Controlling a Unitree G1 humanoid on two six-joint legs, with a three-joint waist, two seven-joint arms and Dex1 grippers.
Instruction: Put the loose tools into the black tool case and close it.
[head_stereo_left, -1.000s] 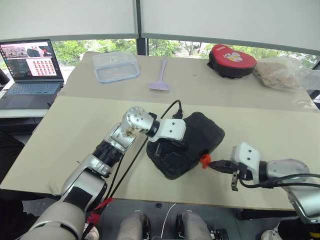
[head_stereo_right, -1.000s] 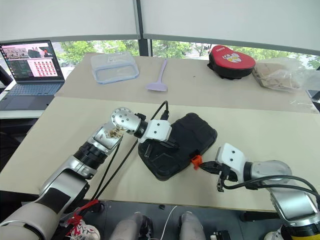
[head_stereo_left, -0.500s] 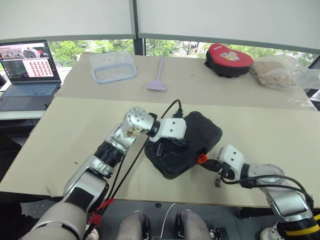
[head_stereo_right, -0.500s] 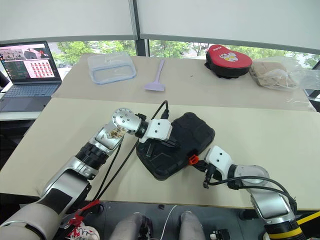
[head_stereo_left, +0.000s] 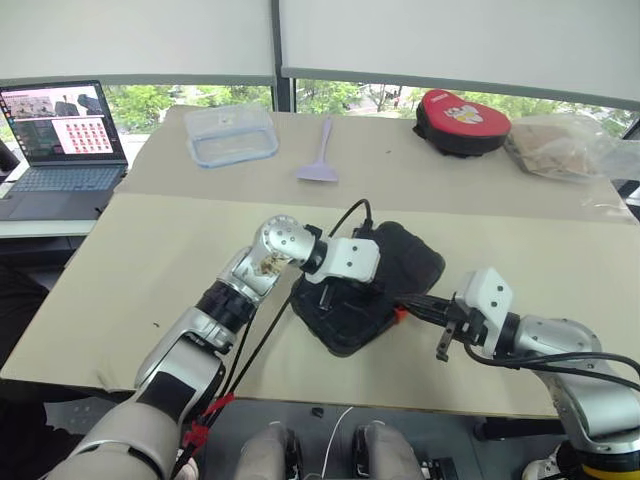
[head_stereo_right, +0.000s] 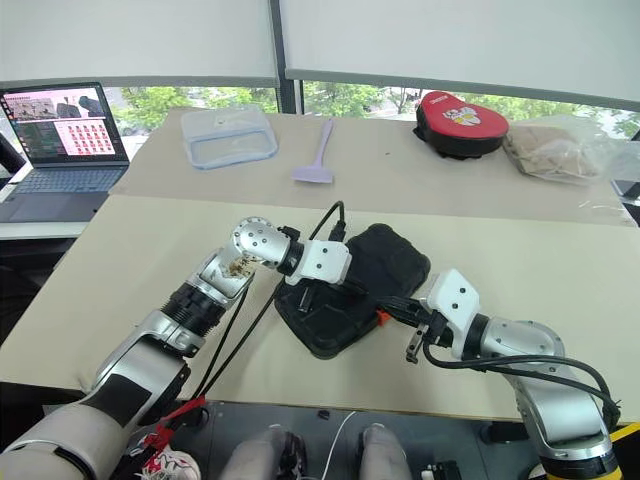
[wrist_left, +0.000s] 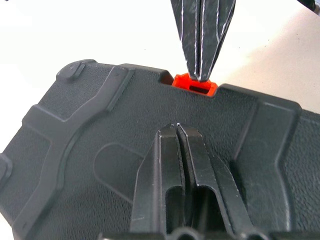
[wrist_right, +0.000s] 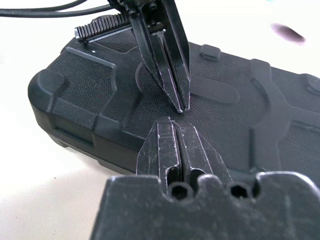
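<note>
Laptop cut off at picture's left edge, closed black tool case partly hidden by left arm

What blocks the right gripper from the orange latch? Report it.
Nothing visible does. The right gripper, shut, has its tips right at the orange latch on the closed black tool case, while the shut left gripper rests on the lid.

This looks like an office or lab test room: a wide beige counter stands under a window with pale roller blinds drawn most of the way down and green trees showing below them. Beside the counter's far left corner an open laptop sits on a side desk, its screen lit.
</note>
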